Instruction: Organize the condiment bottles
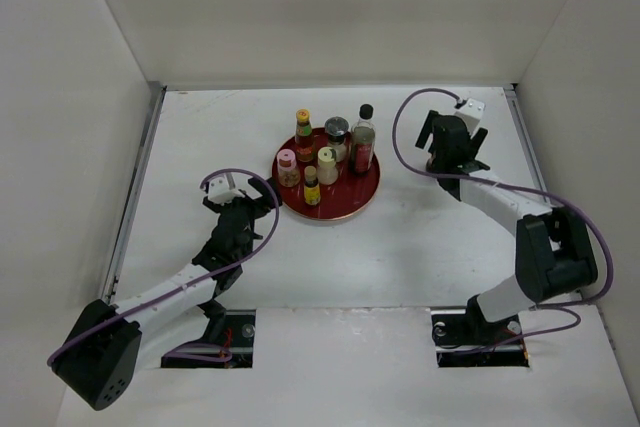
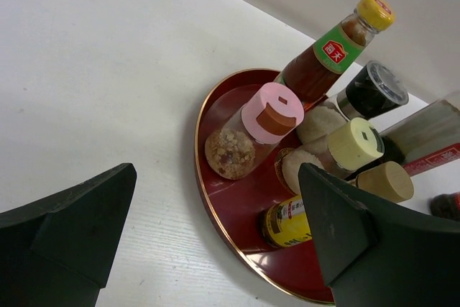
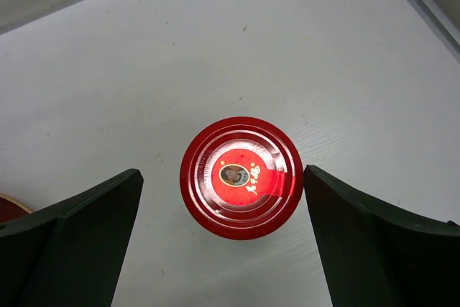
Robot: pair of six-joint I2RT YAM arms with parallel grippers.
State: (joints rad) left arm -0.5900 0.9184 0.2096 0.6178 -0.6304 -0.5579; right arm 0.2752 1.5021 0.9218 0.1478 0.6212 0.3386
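Red lid facing the camera, the red-capped jar [image 3: 241, 177] stands alone on the white table [image 3: 287, 48], directly under the right gripper [image 3: 223, 172]. The wrist view looks straight down on it. The jaws are spread wide with the jar between them: one finger is just beside the cap's edge and the other is clear of it, so nothing is clamped. From above, that gripper hides the jar; it is at the far right of the table, apart from the tray.

Six more bottles stand on the red tray [image 1: 362, 195] mid-table. At the back are a yellow-capped sauce bottle [image 1: 303, 132], a grey-lidded jar [image 1: 337, 131] and a tall black-capped bottle [image 1: 364, 135]. Nearer are a pink shaker [image 1: 288, 168], a cream shaker [image 1: 328, 165] and a small yellow-capped bottle [image 1: 312, 187].

The left gripper [image 2: 217, 177] is just left of the tray, its jaws apart and empty. It faces the rim, and the pink shaker is the closest bottle ahead of it, untouched.
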